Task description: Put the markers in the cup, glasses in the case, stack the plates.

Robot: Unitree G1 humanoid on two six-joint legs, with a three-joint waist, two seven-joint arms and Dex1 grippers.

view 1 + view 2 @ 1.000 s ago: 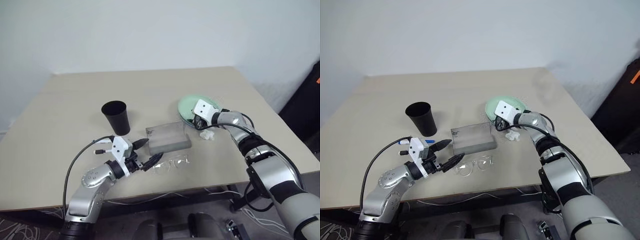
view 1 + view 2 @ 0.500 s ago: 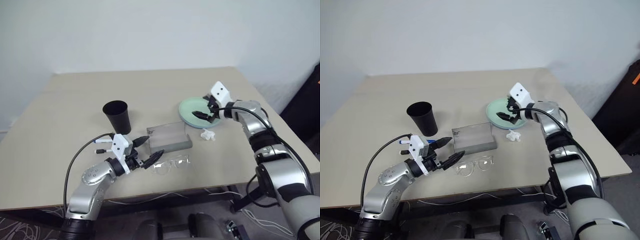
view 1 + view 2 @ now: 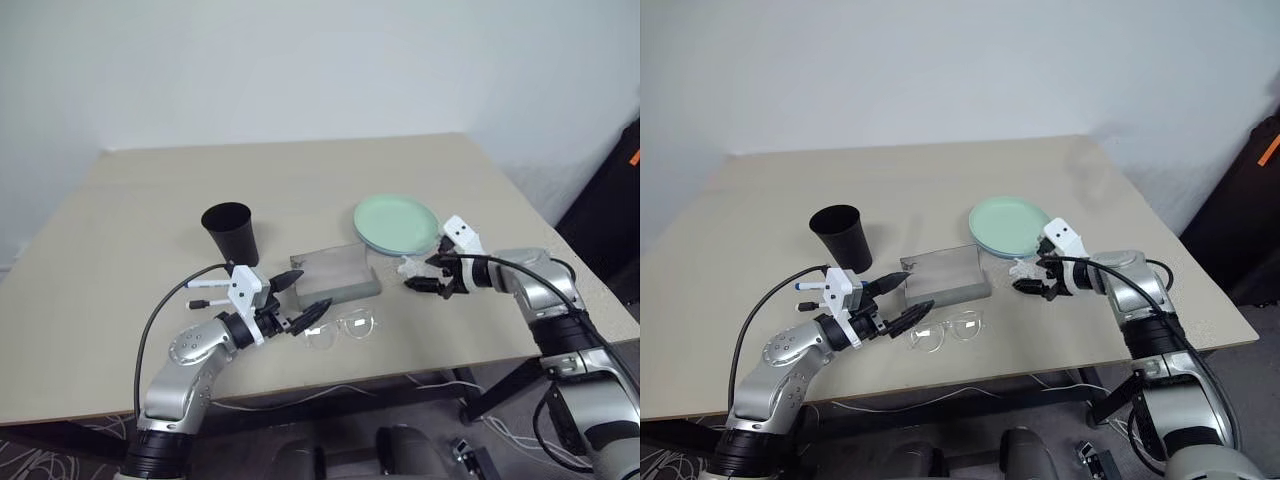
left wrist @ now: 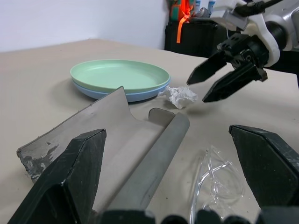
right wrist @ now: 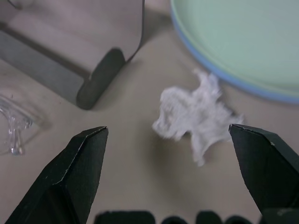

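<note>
The mint green plate [image 3: 397, 220] lies stacked on the light blue plate [image 4: 135, 96] at the table's right. Just in front of the stack, my right gripper [image 3: 421, 275] hangs open and empty beside a crumpled white paper scrap [image 5: 194, 114]. The grey case [image 3: 337, 272] lies flat at the table's middle. The clear glasses [image 3: 340, 330] rest on the table in front of the case. My left gripper [image 3: 312, 288] is open and empty, level, pointing at the case and glasses from the left. The black cup [image 3: 231, 232] stands upright left of the case. The markers are partly hidden behind my left gripper.
The beige table [image 3: 150, 190] ends in a front edge close in front of the glasses. A dark bag with an orange strap [image 3: 630, 160] stands off the table's right side. A black cable [image 3: 160, 320] loops from my left wrist.
My right gripper drew back from over the plates, toward the near right and lower, and now sits by the paper scrap with its fingers wider. The left arm stayed put.
</note>
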